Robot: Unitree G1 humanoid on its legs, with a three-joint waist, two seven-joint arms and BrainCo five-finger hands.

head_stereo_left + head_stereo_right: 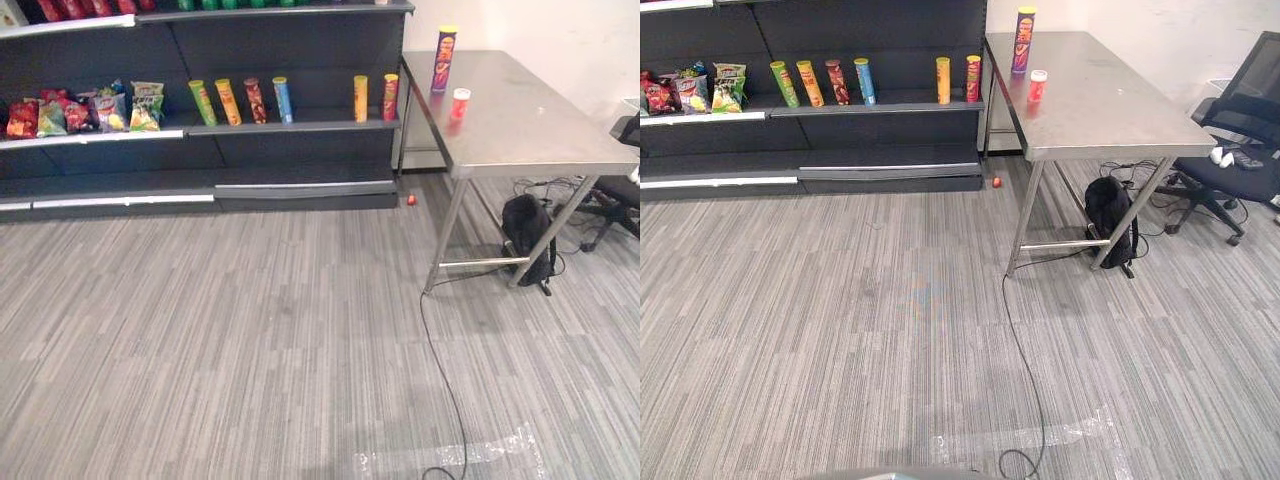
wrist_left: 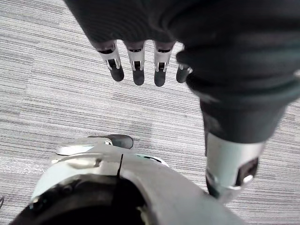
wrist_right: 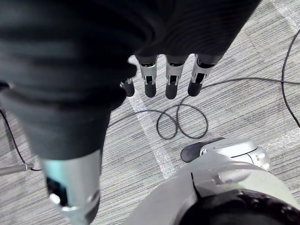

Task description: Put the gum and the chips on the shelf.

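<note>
Your left hand and right hand hang loose-fingered, empty: the tall purple chips can and small red gum tub stand far off on the steel table.

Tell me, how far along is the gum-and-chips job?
Nothing looks done yet: the chips can and the gum tub both stand on the metal table beside the shelf. Nothing is in hand; the left hand and right hand hang open over the carpet. Both items remain to fetch and shelve.
</note>
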